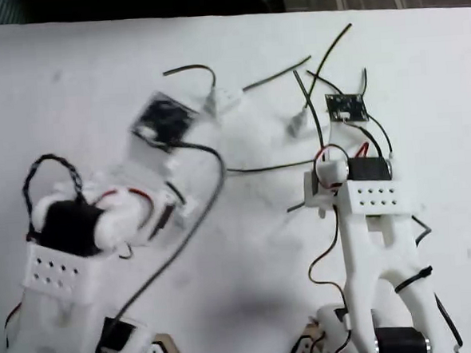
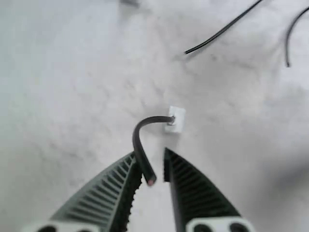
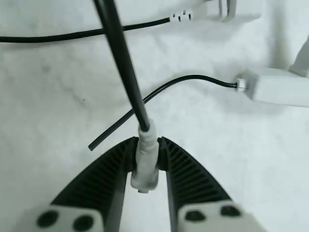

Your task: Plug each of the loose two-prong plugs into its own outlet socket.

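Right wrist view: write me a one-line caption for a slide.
Right tool shut on a white plug, its black cable leading away over the white table; another white connector lies apart.

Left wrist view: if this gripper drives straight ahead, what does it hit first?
Probably the black cable stub between the jaws of the left gripper, then the small white plug it leads to; height is unclear.

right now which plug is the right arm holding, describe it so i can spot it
Find the right gripper above the white table. The white plug is pinched between its dark ribbed fingers; unlike the thin-wired connector lying nearby, it trails a thick black cable.
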### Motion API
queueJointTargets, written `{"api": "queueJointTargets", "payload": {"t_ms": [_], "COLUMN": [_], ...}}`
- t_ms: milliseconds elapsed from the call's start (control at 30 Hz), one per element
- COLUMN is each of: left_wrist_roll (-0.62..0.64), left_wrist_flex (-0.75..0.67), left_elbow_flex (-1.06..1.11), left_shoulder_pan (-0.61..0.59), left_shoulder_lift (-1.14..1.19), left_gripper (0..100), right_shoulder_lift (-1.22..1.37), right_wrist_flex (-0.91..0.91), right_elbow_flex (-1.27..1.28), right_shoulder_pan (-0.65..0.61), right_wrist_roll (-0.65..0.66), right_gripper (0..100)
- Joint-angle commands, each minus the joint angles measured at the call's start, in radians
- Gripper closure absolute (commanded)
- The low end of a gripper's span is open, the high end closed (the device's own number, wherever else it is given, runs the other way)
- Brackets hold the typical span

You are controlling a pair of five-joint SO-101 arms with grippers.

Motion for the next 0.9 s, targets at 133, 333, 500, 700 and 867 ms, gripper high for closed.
{"api": "queueJointTargets", "payload": {"t_ms": [133, 333, 500, 700, 867], "left_wrist_roll": [-0.044, -0.078, -0.078, -0.078, -0.204], "left_wrist_flex": [-0.253, -0.290, -0.292, -0.285, -0.285], "left_elbow_flex": [0.195, 0.169, 0.107, 0.064, 0.075], "left_shoulder_pan": [-0.312, -0.433, -0.549, -0.587, -0.504], "left_shoulder_lift": [-0.022, -0.022, -0.021, -0.028, -0.024], "left_gripper": [71, 71, 71, 71, 71], "right_shoulder_lift": [-0.030, -0.031, -0.031, -0.030, -0.030], "right_wrist_flex": [-0.013, -0.015, -0.015, -0.015, -0.016], "right_elbow_flex": [-0.005, 0.018, 0.018, 0.020, 0.020], "right_shoulder_pan": [0.001, -0.048, -0.047, -0.050, -0.051], "right_wrist_roll": [-0.008, -0.008, -0.008, -0.008, -0.008], "right_gripper": [98.1, 98.1, 98.1, 98.1, 98.1]}}
